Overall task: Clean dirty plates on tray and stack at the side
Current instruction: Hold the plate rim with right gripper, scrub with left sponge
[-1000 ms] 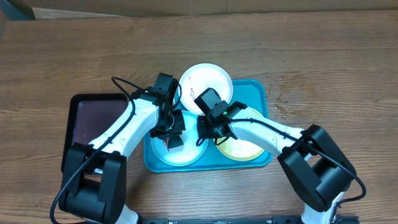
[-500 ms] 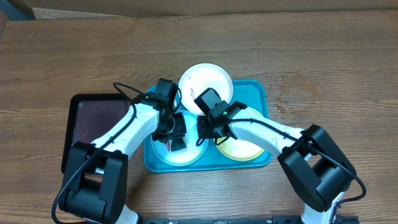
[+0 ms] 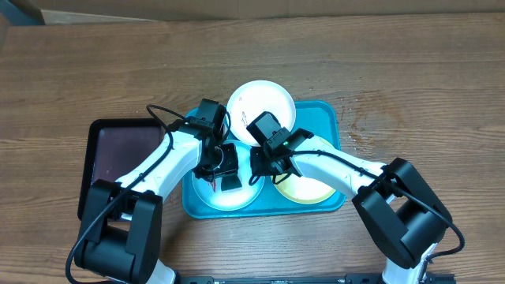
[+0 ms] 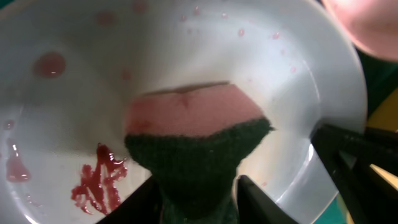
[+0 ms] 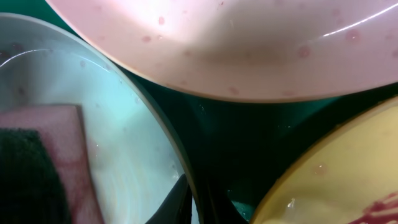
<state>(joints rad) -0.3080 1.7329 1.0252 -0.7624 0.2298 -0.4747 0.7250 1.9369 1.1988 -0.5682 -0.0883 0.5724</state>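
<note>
The turquoise tray (image 3: pixel 327 118) holds three plates. The white plate (image 3: pixel 263 105) leans over its far rim. The pale blue plate (image 3: pixel 230 198) lies front left and the yellow-green plate (image 3: pixel 309 186) front right. My left gripper (image 3: pixel 225 177) is shut on a pink and dark green sponge (image 4: pixel 194 138) pressed on the pale blue plate (image 4: pixel 292 93), next to a red smear (image 4: pixel 94 182). My right gripper (image 5: pixel 196 200) is shut on that plate's rim (image 5: pixel 163 134). The white plate (image 5: pixel 249 50) and the yellow-green plate (image 5: pixel 339 177) also show in the right wrist view.
A smaller dark maroon tray (image 3: pixel 118 151) lies left of the turquoise tray, under my left arm. Wooden table surrounds both trays. Red droplets dot the pale blue plate's far side (image 4: pixel 50 63).
My left gripper has slid the sponge a little to the right and toward the front across the pale blue plate. The right arm has not moved.
</note>
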